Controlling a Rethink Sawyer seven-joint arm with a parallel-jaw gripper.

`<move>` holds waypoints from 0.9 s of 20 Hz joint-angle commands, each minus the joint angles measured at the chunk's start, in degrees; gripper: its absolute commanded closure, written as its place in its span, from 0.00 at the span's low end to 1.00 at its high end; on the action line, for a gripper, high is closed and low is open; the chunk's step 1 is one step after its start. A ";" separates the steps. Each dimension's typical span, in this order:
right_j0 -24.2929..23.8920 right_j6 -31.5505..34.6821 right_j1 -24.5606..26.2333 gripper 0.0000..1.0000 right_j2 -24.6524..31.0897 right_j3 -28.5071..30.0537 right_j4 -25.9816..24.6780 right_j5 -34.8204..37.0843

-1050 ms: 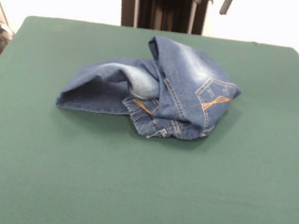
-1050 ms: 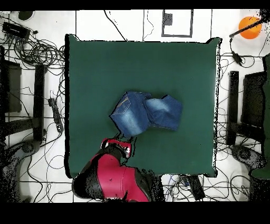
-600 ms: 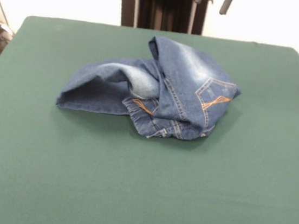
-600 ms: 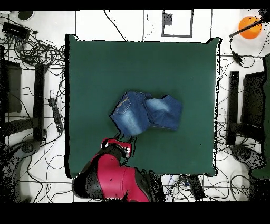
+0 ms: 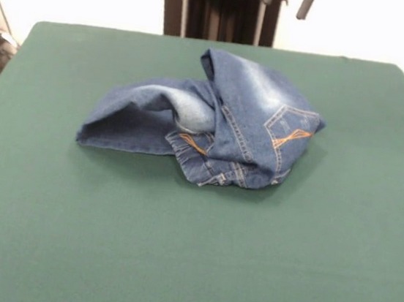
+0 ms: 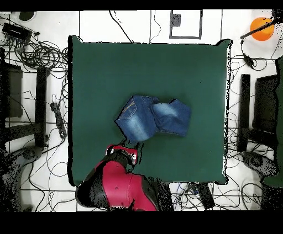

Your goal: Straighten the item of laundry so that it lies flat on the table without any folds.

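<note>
The item of laundry point(image 5: 213, 119) is a pair of blue denim jeans, crumpled and folded over itself in a heap near the middle of the green table point(image 5: 189, 253). A faded leg sticks out to the left in the front view, and a back pocket with orange stitching faces up on the right. From overhead the jeans point(image 6: 153, 117) lie slightly below the centre of the table point(image 6: 110, 72). The red arm comes in from the lower edge, and its gripper point(image 6: 124, 152) hovers just off the jeans' lower left corner. The front view shows the gripper's fingers at the top.
Tangled cables cover the floor around the table. Black stands point(image 6: 38, 99) flank it left and right in the overhead view. An orange round object point(image 6: 261, 27) sits beyond the top right corner.
</note>
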 commanded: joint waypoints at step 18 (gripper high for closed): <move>-0.61 9.12 -2.89 0.00 2.56 2.28 2.03 1.78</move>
